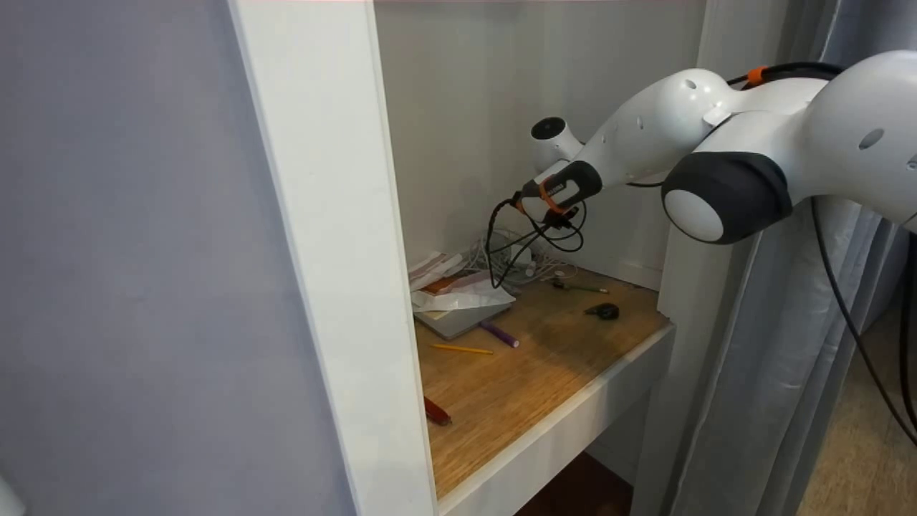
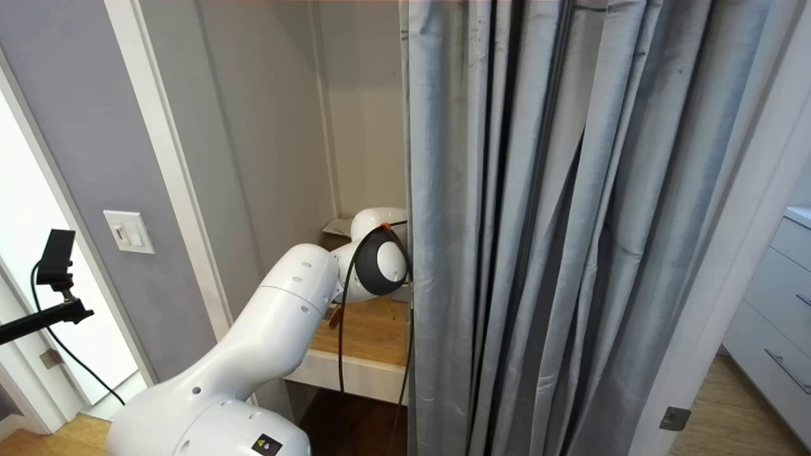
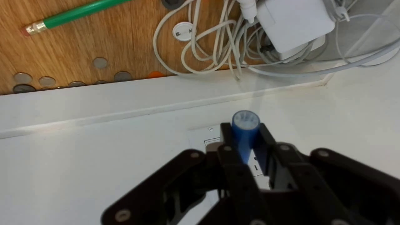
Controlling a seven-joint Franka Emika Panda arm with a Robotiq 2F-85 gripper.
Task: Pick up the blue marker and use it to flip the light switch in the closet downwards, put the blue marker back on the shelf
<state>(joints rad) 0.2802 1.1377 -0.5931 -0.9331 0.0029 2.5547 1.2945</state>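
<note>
In the wrist view my gripper [image 3: 244, 131] is shut on the blue marker [image 3: 246, 121], whose pale round end points towards the camera. Behind the fingers is a pale wall plate [image 3: 200, 133] with a screw and outlet slots, partly hidden by the gripper. It blends into the white wall; I cannot tell the switch lever's position. In an exterior view the arm reaches into the closet [image 1: 466, 129] above the tan shelf [image 1: 530, 387], which also shows in an exterior view [image 2: 364, 335]. The fingers and marker are hidden in both exterior views.
On the shelf lie a purple marker [image 1: 499, 334], a yellow pencil [image 1: 462, 349], a red marker [image 1: 436, 412], a black item [image 1: 603, 311], papers [image 1: 466, 294] and tangled white cables [image 3: 215, 40]. A green pencil [image 3: 78, 12] and coins lie near the wall. A grey curtain [image 2: 538, 221] hangs beside the arm.
</note>
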